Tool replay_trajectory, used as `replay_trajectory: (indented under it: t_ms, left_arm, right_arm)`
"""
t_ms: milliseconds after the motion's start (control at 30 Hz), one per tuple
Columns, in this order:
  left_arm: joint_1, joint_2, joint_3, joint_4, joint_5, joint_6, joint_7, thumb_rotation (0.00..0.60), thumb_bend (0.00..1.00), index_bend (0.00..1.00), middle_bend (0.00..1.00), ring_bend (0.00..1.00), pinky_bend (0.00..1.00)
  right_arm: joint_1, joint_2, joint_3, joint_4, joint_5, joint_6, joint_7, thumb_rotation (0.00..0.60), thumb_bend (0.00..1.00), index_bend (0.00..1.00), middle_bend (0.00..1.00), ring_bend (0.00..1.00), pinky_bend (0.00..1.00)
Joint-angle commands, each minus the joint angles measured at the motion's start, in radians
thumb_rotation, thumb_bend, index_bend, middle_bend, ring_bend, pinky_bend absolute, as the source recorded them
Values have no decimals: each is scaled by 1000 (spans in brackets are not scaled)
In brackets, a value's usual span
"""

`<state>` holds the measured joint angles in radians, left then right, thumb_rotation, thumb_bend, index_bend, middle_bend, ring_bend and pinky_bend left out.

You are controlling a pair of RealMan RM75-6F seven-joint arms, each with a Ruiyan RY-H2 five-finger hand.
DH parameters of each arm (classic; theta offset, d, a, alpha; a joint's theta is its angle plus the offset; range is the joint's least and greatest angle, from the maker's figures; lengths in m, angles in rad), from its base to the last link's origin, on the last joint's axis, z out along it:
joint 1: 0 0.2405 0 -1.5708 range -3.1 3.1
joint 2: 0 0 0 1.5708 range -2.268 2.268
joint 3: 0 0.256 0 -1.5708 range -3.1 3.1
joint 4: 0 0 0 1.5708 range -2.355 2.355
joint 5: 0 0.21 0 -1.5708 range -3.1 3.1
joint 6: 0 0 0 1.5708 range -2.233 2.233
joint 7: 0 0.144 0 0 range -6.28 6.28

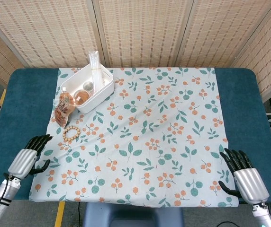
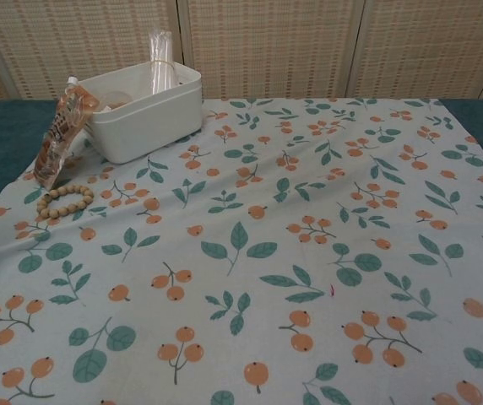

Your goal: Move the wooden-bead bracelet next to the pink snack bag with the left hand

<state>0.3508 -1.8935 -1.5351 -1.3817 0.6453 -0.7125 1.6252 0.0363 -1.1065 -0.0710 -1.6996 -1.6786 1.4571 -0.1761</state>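
The wooden-bead bracelet (image 1: 71, 133) (image 2: 65, 202) lies flat on the patterned cloth, just below the pink snack bag (image 1: 64, 107) (image 2: 61, 136), which leans against the white bin. My left hand (image 1: 30, 156) hovers at the table's near left corner, well clear of the bracelet, fingers apart and holding nothing. My right hand (image 1: 243, 180) rests at the near right corner, fingers spread and empty. Neither hand shows in the chest view.
A white bin (image 1: 87, 87) (image 2: 144, 111) with round containers and a clear packet stands at the back left. The leaf-and-fruit cloth (image 1: 145, 137) covers the blue table (image 1: 26, 109). Wicker screens stand behind.
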Motion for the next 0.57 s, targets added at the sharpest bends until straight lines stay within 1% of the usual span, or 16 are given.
replay_trajectory:
  t_ms: [33, 100, 167, 267, 567]
  left_arm:
    - [67, -90, -88, 67, -78, -183, 170, 600, 463, 0, 1, 0, 0]
    - [39, -85, -94, 117, -104, -221, 181, 600, 463, 0, 0, 0, 0]
    - [0, -69, -98, 157, -113, -203, 172, 600, 463, 0, 0, 0, 0]
    - [-39, -42, -87, 184, -111, -155, 137, 600, 465, 0, 0, 0, 0]
    - [-58, -29, -71, 191, -122, -139, 144, 600, 463, 0, 0, 0, 0]
  right_arm:
    - [1, -1, -1, 1, 0, -3, -1, 450, 236, 0, 0, 0, 0]
    - [2, -1, -3, -1, -1, -6, -3, 450, 236, 0, 0, 0, 0]
    - [1, -1, -3, -1, -1, -6, -4, 450, 236, 0, 0, 0, 0]
    - [0, -2, 0, 1, 6, -5, -7, 451, 236, 0, 0, 0, 0]
    - [1, -5, 5, 4, 21, -11, -15, 450, 236, 0, 0, 0, 0]
